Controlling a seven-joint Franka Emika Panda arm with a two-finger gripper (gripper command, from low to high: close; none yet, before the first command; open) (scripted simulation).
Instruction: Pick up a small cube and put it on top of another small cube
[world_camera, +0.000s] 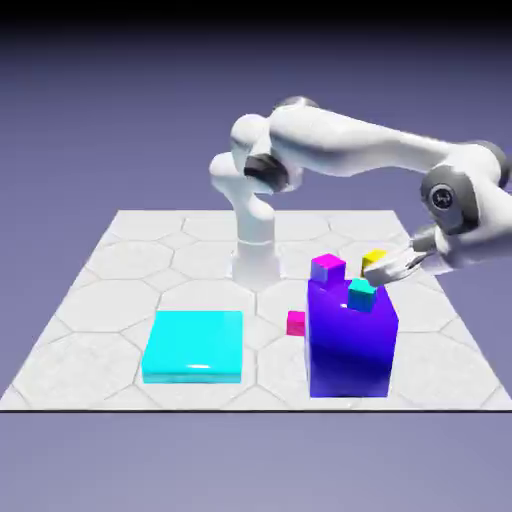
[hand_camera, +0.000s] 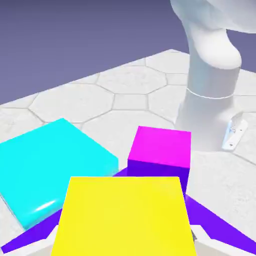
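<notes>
A: Yellow cube (world_camera: 375, 260) is seen clamped in the gripper (world_camera: 385, 267), held in the air above the big blue block (world_camera: 350, 345), just up and beside the teal cube (world_camera: 361, 294) (apart from it, it seems).

B: And the teal cube?

A: It is set on the block's top, near the magenta-topped cube (world_camera: 327, 268). A pink cube (world_camera: 296, 322) and cyan slab (world_camera: 194, 346) are left on the table (world_camera: 100, 290).
</notes>
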